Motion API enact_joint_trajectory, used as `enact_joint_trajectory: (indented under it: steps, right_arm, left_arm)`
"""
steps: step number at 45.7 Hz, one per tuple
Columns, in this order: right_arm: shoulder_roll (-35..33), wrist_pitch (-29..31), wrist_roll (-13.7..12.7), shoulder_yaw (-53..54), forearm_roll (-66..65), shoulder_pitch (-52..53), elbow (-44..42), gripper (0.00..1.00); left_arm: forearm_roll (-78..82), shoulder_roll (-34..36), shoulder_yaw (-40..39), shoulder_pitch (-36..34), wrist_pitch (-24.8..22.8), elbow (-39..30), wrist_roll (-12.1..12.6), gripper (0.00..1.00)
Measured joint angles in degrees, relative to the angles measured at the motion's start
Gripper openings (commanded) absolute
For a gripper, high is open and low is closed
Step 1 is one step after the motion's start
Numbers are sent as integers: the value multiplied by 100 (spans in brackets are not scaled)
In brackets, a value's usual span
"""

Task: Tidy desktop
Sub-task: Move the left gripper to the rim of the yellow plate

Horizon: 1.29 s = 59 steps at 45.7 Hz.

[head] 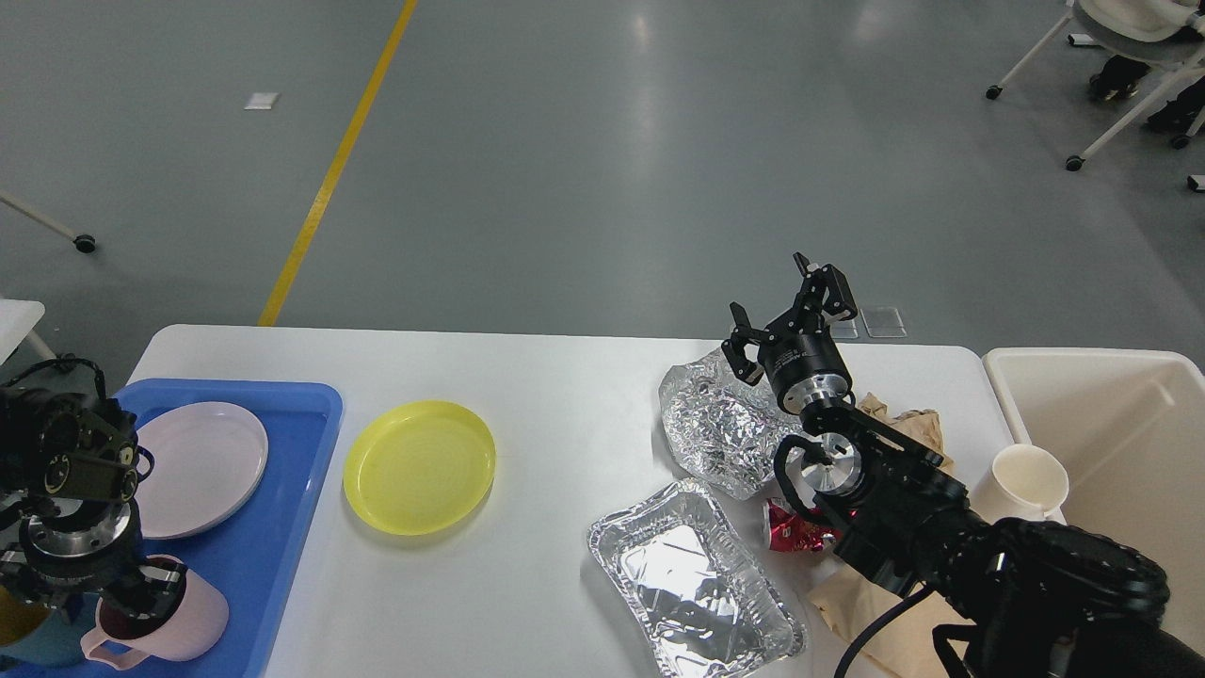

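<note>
The white desktop [565,377] carries a yellow plate [419,466], crumpled foil [715,424], a foil tray [692,579], a red wrapper [791,527], brown paper [908,419] and a paper cup [1026,480]. At the left a blue tray [301,414] holds a pink plate [202,461] and a pink mug [193,621]. My left gripper [139,595] reaches down into that mug and is wide open. Above the crumpled foil, my right gripper [777,301] is raised with its fingers spread open and empty.
A cream bin [1111,443] stands just off the desktop's right end. A teal mug [38,640] sits at the tray's near left corner, partly behind my left arm. Beyond the table the grey floor has a yellow line and wheeled chair legs.
</note>
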Motion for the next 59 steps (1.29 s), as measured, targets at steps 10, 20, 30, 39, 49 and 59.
enact_joint_trajectory:
  steps: [10,20,30,39,49,59]
  right_arm:
    - [0,0,0,0,0,0,0,100]
    - [-1,0,0,0,0,0,-8,100]
    - [-1,0,0,0,0,0,-9,100]
    - [4,0,0,0,0,1,-3,100]
    - [5,0,0,0,0,1,0,100]
    - [4,0,0,0,0,8,0,100]
  left_arm:
    - [-54,100,-234,-239,-1027,498,153,100]
    - [-163,501,-1230,-664,-2030,882,91,100]
    - [-253,382,-2423,-675,-2236,1107,184,98]
    - [-1162,-60,-2536,-128,-904,1118,718,99]
    - [-2445,-550,-2538,600,818,1082,1640,98]
    - [-3055,-789,-2683,1045,2423,1067,1694,97]
